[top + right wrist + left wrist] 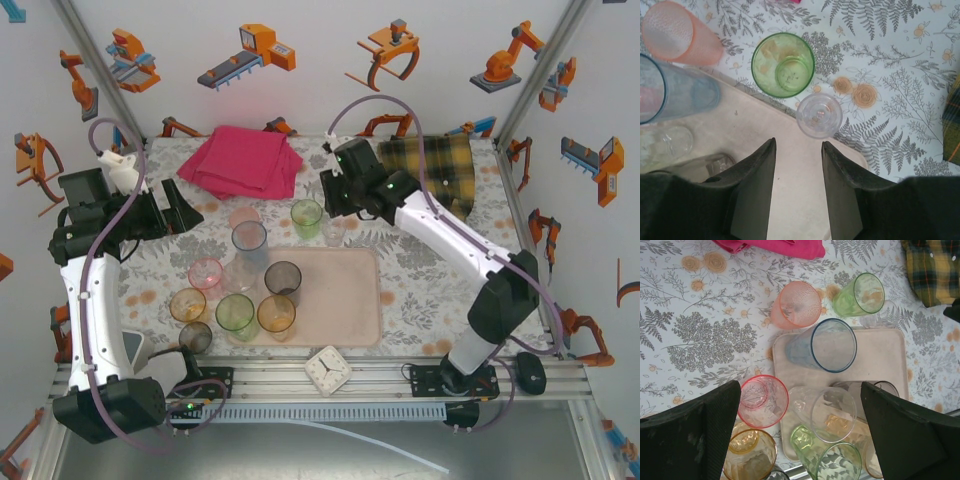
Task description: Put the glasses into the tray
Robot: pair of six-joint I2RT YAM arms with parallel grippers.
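The right jaws stand open and empty high beyond the tray's far edge; a small clear glass (pixel 819 115) sits just beyond their tips on the counter (pixel 880 60), a green glass (pixel 783 64) beside it. The left jaws gape wide, empty, high over the cloth, behind and left of the glasses (pixel 763 401) crowded at its left edge.

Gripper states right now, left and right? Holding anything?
Left gripper: open, holding nothing.
Right gripper: open, holding nothing.
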